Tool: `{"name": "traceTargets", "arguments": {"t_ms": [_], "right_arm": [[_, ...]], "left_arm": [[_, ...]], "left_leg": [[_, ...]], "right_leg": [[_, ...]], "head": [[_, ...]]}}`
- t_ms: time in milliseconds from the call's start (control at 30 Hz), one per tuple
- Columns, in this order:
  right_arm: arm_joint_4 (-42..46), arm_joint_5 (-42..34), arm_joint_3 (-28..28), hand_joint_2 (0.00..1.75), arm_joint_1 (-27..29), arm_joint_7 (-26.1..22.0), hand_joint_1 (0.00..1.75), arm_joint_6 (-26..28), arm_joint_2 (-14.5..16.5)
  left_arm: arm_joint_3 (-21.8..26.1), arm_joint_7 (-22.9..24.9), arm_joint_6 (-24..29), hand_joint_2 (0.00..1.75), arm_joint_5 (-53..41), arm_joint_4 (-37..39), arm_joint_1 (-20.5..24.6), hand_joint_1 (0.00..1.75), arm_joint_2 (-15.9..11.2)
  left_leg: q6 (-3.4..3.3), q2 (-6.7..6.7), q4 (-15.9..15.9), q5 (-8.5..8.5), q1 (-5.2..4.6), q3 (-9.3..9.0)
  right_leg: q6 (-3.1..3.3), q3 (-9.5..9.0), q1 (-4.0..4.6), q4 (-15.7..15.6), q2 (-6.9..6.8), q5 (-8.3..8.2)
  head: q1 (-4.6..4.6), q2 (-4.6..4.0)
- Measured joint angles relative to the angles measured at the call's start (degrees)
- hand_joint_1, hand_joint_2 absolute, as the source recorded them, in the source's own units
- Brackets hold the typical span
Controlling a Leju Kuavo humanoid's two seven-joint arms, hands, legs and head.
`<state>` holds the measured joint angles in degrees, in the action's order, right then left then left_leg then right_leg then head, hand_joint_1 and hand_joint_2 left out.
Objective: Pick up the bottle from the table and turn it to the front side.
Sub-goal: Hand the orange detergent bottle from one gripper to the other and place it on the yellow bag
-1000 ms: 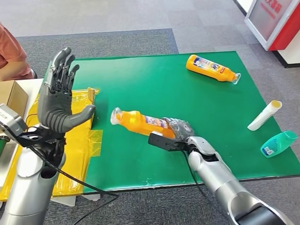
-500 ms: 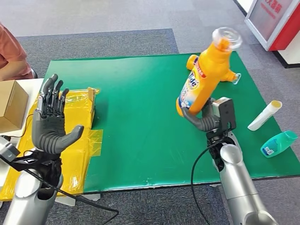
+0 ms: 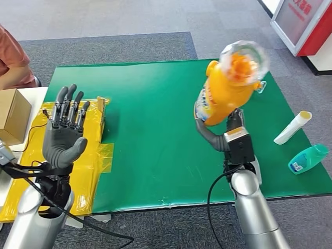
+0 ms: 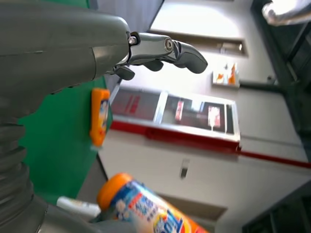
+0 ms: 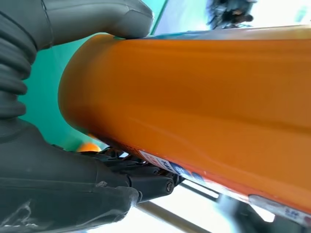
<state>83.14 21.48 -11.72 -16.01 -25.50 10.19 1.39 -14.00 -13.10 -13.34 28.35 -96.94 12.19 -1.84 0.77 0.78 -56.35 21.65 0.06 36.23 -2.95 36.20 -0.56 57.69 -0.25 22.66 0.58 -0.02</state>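
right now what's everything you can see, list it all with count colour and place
held bottle: 1, orange with clear cap, lifted above the mat in the right hand
second bottle: 1, orange, lying at the mat's far edge, mostly hidden behind the held one
tube: 1, white, lying on the mat's right side
teal bottle: 1, near the mat's right corner
mat: 1, green, covering the table
yellow sheet: 1, left of the mat
cardboard box: 1, brown, far left
person's sleeve: 1, orange, top left
right hand: grips the held bottle
left hand: raised, fingers spread, holding nothing

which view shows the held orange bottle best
The head view: the orange bottle is seen whole, raised in the right hand with its clear cap toward the camera. The right wrist view gives only a close orange side; the left wrist view catches its base and label.
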Motion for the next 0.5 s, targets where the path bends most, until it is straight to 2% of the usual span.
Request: {"name": "traceTargets", "arguments": {"t_ms": [100,233,367,500], "right_arm": [[-0.1,7.6,-3.9,1.75,-0.9,0.1,1.75,5.3,0.5],[-0.9,15.3,-7.9,1.75,-2.2,1.2,1.75,10.6,0.7],[-2.1,19.3,-10.5,1.75,-3.4,2.3,1.75,12.5,0.7],[-3.1,21.5,-11.8,1.75,-4.2,3.4,1.75,13.0,0.7]], "left_arm": [[-2.2,2.2,-3.3,1.75,1.7,3.7,3.7,0.00,0.0],[-6.3,4.5,-4.8,1.75,2.3,7.3,8.8,0.00,0.0],[-9.8,5.8,-5.0,1.75,1.8,9.1,13.2,0.00,-0.1],[-11.9,6.6,-5.0,1.75,1.3,10.1,15.6,0.00,-0.2]], "left_leg": [[0.01,-0.01,0.0,-0.04,0.00,0.00],[-0.01,-0.01,0.0,-0.09,0.00,0.00],[-0.01,-0.01,0.0,-0.09,-0.01,0.00],[0.00,-0.01,0.0,-0.09,-0.01,0.00]], "right_leg": [[0.02,0.00,0.00,0.0,-0.01,-0.05],[0.01,-0.02,0.00,0.0,-0.01,-0.10],[0.01,-0.02,-0.01,0.0,-0.01,-0.14],[0.01,0.00,-0.01,0.0,0.00,-0.14]], "head": [[0.00,0.00],[0.01,0.00],[0.01,0.00],[0.01,0.00]]}}
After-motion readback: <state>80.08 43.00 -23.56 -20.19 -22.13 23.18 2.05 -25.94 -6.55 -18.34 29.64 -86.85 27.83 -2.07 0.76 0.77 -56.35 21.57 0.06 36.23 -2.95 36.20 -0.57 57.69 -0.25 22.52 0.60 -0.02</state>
